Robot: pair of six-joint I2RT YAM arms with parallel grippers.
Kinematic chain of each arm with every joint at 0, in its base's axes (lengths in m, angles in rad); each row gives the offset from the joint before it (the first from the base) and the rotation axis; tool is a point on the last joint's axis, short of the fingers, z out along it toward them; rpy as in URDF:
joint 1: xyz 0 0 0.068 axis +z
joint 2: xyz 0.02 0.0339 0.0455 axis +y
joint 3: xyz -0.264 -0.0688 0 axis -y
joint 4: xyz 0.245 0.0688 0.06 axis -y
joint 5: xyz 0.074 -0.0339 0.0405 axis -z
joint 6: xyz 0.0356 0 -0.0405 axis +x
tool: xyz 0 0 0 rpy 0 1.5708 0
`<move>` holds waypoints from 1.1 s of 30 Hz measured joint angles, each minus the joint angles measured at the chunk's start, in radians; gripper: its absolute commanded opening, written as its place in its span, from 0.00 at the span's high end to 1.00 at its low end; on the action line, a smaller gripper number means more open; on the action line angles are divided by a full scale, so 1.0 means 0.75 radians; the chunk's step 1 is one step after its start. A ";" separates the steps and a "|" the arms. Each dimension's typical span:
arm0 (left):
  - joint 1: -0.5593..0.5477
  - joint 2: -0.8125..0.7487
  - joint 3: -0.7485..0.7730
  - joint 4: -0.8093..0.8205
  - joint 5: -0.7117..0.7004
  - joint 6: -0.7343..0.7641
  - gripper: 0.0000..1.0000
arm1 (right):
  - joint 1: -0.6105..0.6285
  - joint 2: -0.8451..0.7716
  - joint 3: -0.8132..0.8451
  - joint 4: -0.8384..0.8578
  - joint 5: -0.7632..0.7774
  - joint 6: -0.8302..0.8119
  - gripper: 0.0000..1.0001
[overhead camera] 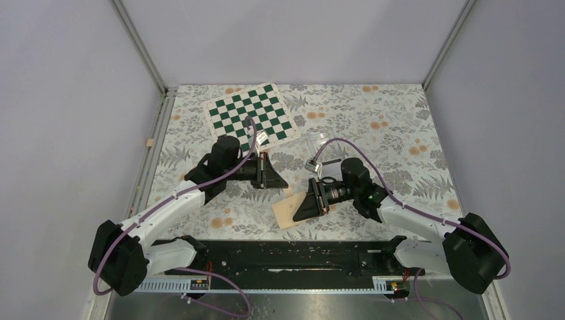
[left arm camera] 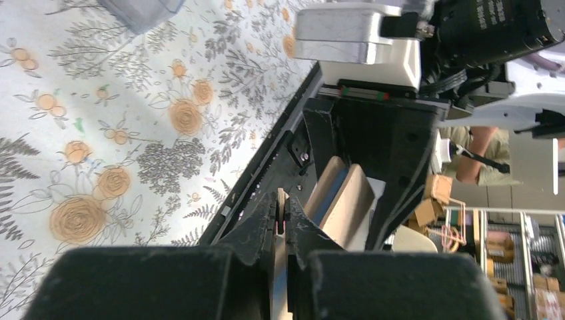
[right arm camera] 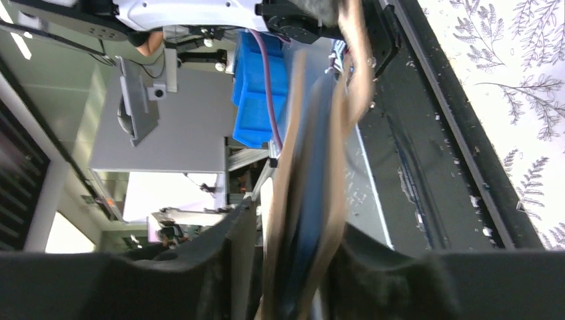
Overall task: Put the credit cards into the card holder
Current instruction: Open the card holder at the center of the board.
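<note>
My right gripper (overhead camera: 301, 208) is partly open around the card holder (overhead camera: 284, 215), a tan wallet with a blue inside, near the table's front middle. In the right wrist view the card holder (right arm camera: 313, 200) stands edge-on between the fingers of that gripper (right arm camera: 303, 223), slightly spread. My left gripper (overhead camera: 282, 183) is just left of and behind it, shut on a thin credit card (left arm camera: 279, 267) seen edge-on between the fingers. In the left wrist view the left gripper (left arm camera: 281, 197) points at the card holder's open edge (left arm camera: 341, 197), a short gap away.
A green and white chessboard (overhead camera: 250, 115) lies at the back left. A clear plastic box (overhead camera: 313, 150) stands behind the right gripper and also shows in the left wrist view (left arm camera: 143, 10). A black rail (overhead camera: 300, 257) runs along the near edge.
</note>
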 measured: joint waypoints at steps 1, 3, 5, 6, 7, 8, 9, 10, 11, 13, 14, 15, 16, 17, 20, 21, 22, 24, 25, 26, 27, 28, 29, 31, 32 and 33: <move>0.005 -0.014 0.000 -0.020 -0.020 0.000 1.00 | 0.000 -0.002 0.010 -0.039 0.006 -0.022 0.39; 0.015 -0.036 0.006 -0.077 -0.064 0.005 1.00 | 0.001 -0.010 0.036 -0.111 0.028 -0.067 0.22; 0.033 -0.057 0.034 -0.169 -0.133 0.018 1.00 | 0.001 -0.029 0.081 -0.218 0.072 -0.139 0.10; 0.043 -0.068 0.051 -0.213 -0.171 0.026 1.00 | 0.002 -0.040 0.107 -0.273 0.102 -0.179 0.05; 0.052 -0.078 0.069 -0.250 -0.204 0.034 1.00 | 0.002 -0.051 0.133 -0.329 0.133 -0.218 0.01; 0.061 -0.092 0.090 -0.293 -0.242 0.043 1.00 | 0.002 -0.065 0.161 -0.389 0.174 -0.259 0.01; 0.065 -0.103 0.109 -0.326 -0.268 0.049 1.00 | 0.002 -0.078 0.189 -0.449 0.217 -0.299 0.01; 0.072 -0.114 0.136 -0.368 -0.297 0.061 1.00 | 0.002 -0.091 0.214 -0.506 0.258 -0.338 0.01; 0.074 -0.123 0.157 -0.392 -0.312 0.070 1.00 | 0.002 -0.101 0.229 -0.545 0.286 -0.364 0.01; 0.075 -0.140 0.204 -0.444 -0.328 0.089 1.00 | 0.002 -0.129 0.251 -0.636 0.357 -0.421 0.01; 0.075 -0.149 0.223 -0.464 -0.331 0.099 1.00 | 0.002 -0.144 0.255 -0.676 0.392 -0.446 0.00; 0.075 -0.157 0.243 -0.484 -0.333 0.108 1.00 | 0.003 -0.161 0.257 -0.716 0.425 -0.467 0.01; 0.075 -0.165 0.258 -0.498 -0.337 0.116 1.00 | 0.003 -0.177 0.257 -0.753 0.456 -0.488 0.01; 0.075 -0.173 0.275 -0.520 -0.339 0.127 1.00 | 0.003 -0.191 0.257 -0.785 0.485 -0.505 0.01; 0.075 -0.192 0.312 -0.568 -0.345 0.154 1.00 | 0.003 -0.224 0.258 -0.857 0.557 -0.546 0.00; 0.075 -0.193 0.321 -0.582 -0.344 0.163 1.00 | 0.003 -0.232 0.260 -0.874 0.573 -0.555 0.01; 0.075 -0.193 0.329 -0.589 -0.343 0.168 1.00 | 0.003 -0.239 0.262 -0.889 0.588 -0.563 0.00; 0.075 -0.193 0.342 -0.607 -0.332 0.179 1.00 | 0.003 -0.252 0.273 -0.919 0.616 -0.580 0.01; 0.075 -0.193 0.348 -0.617 -0.325 0.183 1.00 | 0.003 -0.257 0.278 -0.924 0.627 -0.588 0.01; 0.075 -0.193 0.350 -0.624 -0.319 0.187 1.00 | 0.003 -0.261 0.284 -0.931 0.635 -0.598 0.01; 0.075 -0.193 0.355 -0.630 -0.307 0.191 1.00 | 0.003 -0.264 0.291 -0.938 0.638 -0.608 0.01; 0.075 -0.193 0.361 -0.638 -0.294 0.194 1.00 | 0.003 -0.267 0.296 -0.941 0.644 -0.620 0.01; 0.075 -0.193 0.369 -0.647 -0.282 0.197 1.00 | 0.003 -0.270 0.298 -0.941 0.648 -0.632 0.01; 0.075 -0.193 0.388 -0.657 -0.256 0.197 1.00 | 0.003 -0.281 0.298 -0.945 0.656 -0.664 0.01; 0.075 -0.193 0.402 -0.664 -0.237 0.197 1.00 | 0.003 -0.289 0.298 -0.947 0.657 -0.686 0.01; 0.075 -0.193 0.413 -0.666 -0.219 0.197 1.00 | 0.003 -0.297 0.298 -0.949 0.657 -0.701 0.01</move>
